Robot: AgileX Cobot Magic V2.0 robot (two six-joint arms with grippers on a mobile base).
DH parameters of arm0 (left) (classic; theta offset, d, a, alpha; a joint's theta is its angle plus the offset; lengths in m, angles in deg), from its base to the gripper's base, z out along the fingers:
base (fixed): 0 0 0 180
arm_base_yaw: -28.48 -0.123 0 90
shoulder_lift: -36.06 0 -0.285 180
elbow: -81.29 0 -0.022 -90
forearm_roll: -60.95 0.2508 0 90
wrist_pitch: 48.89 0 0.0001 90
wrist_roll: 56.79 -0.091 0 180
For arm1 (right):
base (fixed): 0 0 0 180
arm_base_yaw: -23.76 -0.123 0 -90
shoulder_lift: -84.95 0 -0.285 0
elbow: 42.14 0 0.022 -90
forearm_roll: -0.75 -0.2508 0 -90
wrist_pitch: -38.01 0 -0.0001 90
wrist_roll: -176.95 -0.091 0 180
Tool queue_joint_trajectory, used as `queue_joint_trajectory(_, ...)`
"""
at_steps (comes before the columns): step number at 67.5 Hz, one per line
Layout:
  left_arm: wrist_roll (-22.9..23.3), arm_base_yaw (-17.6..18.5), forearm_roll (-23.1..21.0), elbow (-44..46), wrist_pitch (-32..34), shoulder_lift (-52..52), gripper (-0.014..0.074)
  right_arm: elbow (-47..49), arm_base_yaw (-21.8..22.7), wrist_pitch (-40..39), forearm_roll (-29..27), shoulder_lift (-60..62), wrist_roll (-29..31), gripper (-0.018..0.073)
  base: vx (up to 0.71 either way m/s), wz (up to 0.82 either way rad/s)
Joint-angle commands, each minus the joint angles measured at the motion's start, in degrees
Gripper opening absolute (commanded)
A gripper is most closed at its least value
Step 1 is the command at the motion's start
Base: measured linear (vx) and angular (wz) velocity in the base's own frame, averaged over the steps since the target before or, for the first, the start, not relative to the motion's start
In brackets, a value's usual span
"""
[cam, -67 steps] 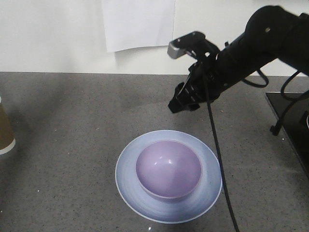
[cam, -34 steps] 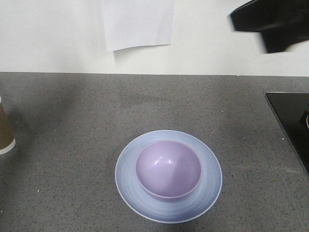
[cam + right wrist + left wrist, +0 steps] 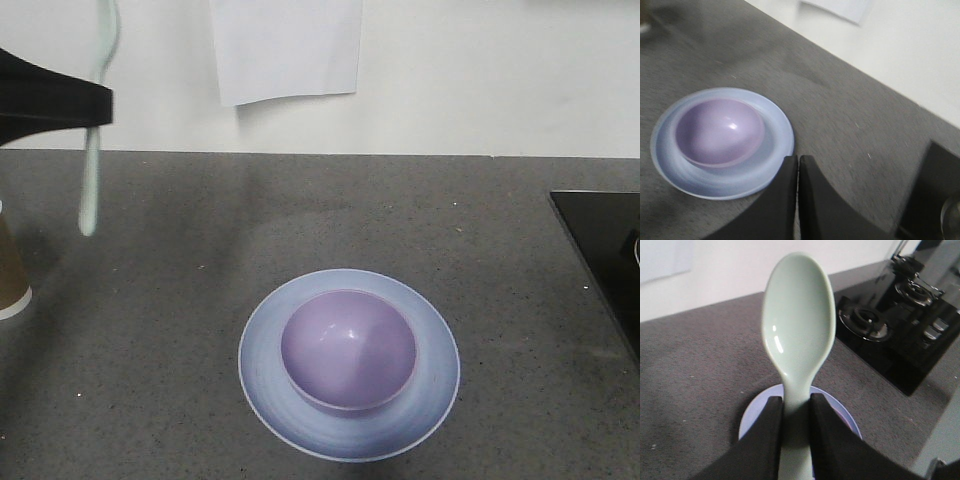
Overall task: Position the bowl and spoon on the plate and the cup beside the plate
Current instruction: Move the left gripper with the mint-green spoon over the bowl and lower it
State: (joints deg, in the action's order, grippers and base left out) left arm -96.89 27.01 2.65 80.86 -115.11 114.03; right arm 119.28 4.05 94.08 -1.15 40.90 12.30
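Left end effector (image 3: 795,440) pinches the spoon (image 3: 797,325) by its handle, just below the neck, with the rounded head standing up beyond the two black fingers (image 3: 765,440). From the front camera the spoon (image 3: 92,170) hangs high over the left side of the bench (image 3: 480,220), well apart from the plate (image 3: 270,385). Being thin, glossy plastic, it is likely light and stiff but slippery, so a grip on the flat handle near the neck seems the soundest place; a hold on the curved head would probably slide.

Right end effector (image 3: 798,170) has its fingers pressed together on nothing, held high above the bench, away from the plate (image 3: 775,165).

On the plate sits the bowl (image 3: 348,350), roughly centred, with nothing inside it in any view. Smooth and glossy, it looks light enough to skid if the spoon lands hard against its wall. A band of bare plate shows all around the bowl.

At the far left edge stands the cup (image 3: 12,275), mostly cut off by the frame and well apart from the plate; its inside cannot be seen.
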Motion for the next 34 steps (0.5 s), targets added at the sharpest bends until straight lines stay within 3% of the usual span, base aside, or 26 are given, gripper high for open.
queue_joint_trajectory(1,-0.1,5.2,-1.3,1.4,2.9,1.3,-0.0008,-2.3,0.3,-5.7,4.6,1.1,-4.9,-0.0006,0.00,0.00)
queue_joint_trajectory(19,5.7,20.1,10.3,1.4,9.1,8.9,-0.0008,-7.0,0.3,-5.7,6.0,1.4,-7.1,-0.0006,0.00,0.00)
queue_joint_trajectory(34,9.8,28.3,17.6,1.4,10.0,16.0,-0.0008,-8.1,0.3,-5.6,5.8,1.4,-7.2,-0.0006,0.00,0.00)
